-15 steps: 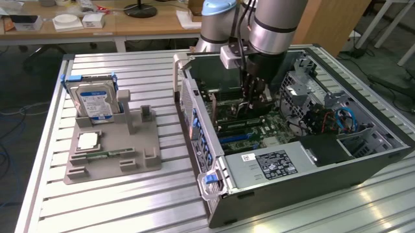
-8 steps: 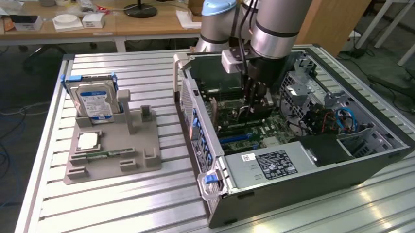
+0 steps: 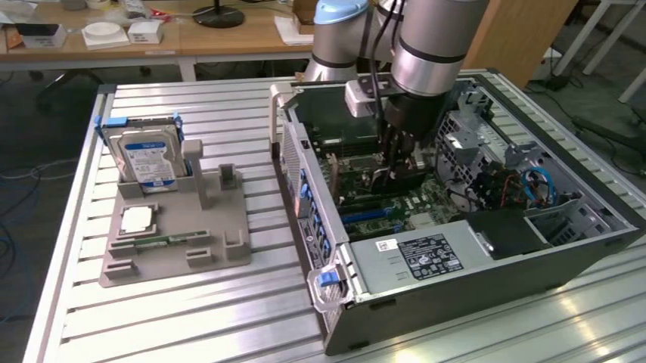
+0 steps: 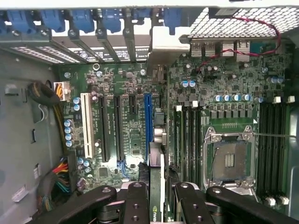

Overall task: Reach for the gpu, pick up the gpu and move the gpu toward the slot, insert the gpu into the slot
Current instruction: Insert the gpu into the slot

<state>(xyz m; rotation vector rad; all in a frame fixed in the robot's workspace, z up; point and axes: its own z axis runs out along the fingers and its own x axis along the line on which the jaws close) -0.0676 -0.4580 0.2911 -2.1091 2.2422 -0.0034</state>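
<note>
The pincer (image 4: 160, 189) is clamped on the gpu (image 4: 155, 207), one dark finger (image 4: 135, 205) against each face of the card. In the wrist view the card is seen edge-on, with a logo on its black face down between the fingers. Its pale bracket (image 4: 166, 46) is at the far end, close to the case's perforated rear wall. The card runs parallel to the blue slot (image 4: 148, 126) and just beside it, on the socket side. Whether its lower edge touches the slot cannot be told.

The slot sits on the green motherboard (image 4: 126, 79), among black slots and one white one (image 4: 86, 123). The silver socket (image 4: 229, 161) lies well apart from it, past the memory slots.

In the exterior view the arm (image 3: 429, 45) reaches straight down into the open case (image 3: 454, 280). There the pincer (image 3: 397, 172) holds the gpu (image 3: 389, 180) upright, low over the board and above the blue slots (image 3: 368, 215).

The case lies on the slatted worktop (image 3: 202, 318). At the exterior view's left stands a grey holder (image 3: 181, 227) carrying an upright hard drive (image 3: 150, 155).
</note>
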